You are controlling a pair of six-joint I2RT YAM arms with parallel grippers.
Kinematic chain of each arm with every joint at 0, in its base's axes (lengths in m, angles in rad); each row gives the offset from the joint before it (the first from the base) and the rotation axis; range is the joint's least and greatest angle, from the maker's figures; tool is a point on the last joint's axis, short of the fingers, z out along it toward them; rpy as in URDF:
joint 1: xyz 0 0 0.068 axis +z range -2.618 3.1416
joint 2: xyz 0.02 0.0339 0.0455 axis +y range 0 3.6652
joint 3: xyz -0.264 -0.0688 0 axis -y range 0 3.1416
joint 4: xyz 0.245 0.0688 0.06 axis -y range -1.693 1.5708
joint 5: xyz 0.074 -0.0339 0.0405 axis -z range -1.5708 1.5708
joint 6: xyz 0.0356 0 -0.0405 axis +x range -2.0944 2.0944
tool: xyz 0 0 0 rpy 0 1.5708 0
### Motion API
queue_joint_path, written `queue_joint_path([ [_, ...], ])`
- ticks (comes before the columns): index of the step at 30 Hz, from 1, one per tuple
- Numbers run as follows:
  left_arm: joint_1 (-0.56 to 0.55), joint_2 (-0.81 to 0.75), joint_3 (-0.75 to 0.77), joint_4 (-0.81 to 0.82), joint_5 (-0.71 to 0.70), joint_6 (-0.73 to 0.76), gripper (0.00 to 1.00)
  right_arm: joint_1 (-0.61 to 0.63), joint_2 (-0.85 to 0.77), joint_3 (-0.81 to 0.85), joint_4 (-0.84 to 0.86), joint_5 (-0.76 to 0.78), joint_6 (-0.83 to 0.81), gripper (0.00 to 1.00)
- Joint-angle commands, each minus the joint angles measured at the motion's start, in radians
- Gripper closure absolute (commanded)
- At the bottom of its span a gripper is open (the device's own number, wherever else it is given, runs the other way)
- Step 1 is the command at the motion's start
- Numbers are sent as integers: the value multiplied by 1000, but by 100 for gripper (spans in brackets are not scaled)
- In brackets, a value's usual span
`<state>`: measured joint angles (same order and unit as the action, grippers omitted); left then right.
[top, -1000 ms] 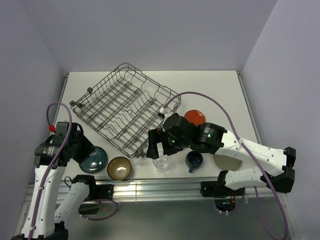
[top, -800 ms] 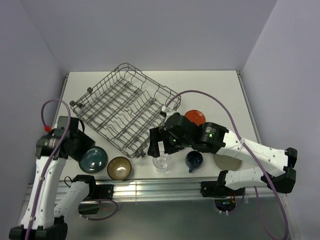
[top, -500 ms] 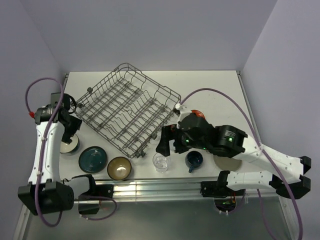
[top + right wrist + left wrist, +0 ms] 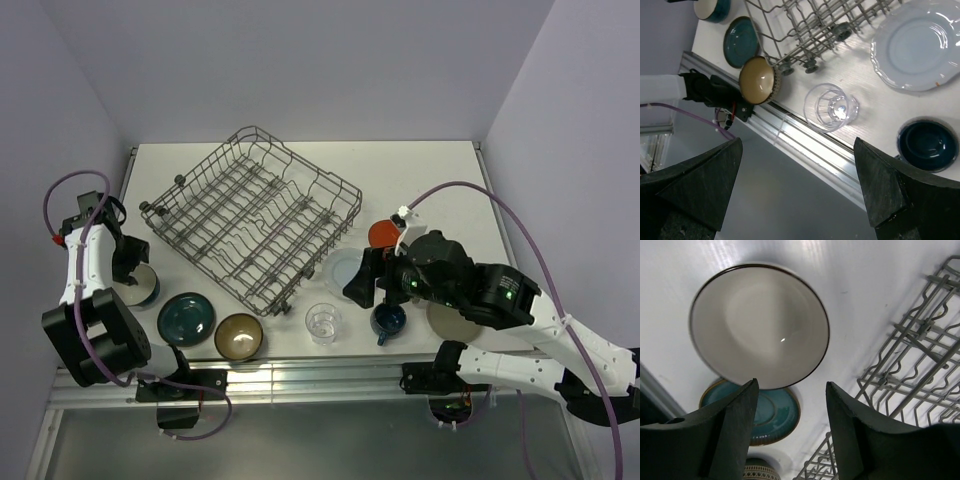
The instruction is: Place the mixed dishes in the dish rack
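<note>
Right end effector [image 4: 797, 145] withdrew agape, baring plate [image 4: 343, 270]; left end effector [image 4: 792, 387] agape, half-hiding bowl [image 4: 145, 290].

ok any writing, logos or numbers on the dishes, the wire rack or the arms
No text can be read in any view. The grey wire dish rack, the clear glass, the pale blue plate and the cream-lined bowl show no print. The right arm shows no lettering.

Between the left jaws the teal plate [image 4: 775, 412] is half hidden behind the white bowl [image 4: 760, 325], gold-brown bowl [image 4: 757, 474] mostly chopped off by the bottom edge.
</note>
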<state>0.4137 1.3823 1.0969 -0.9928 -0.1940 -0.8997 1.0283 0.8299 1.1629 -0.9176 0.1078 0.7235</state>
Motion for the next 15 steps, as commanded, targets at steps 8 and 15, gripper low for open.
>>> queue_joint_path([
  [8, 34, 55, -31, 175, 82, 73, 35, -95, -57, -28, -18, -33, -61, 0],
  [15, 39, 126, -31, 184, 39, 68, 36, -158, -101, -55, -23, -51, -88, 0],
])
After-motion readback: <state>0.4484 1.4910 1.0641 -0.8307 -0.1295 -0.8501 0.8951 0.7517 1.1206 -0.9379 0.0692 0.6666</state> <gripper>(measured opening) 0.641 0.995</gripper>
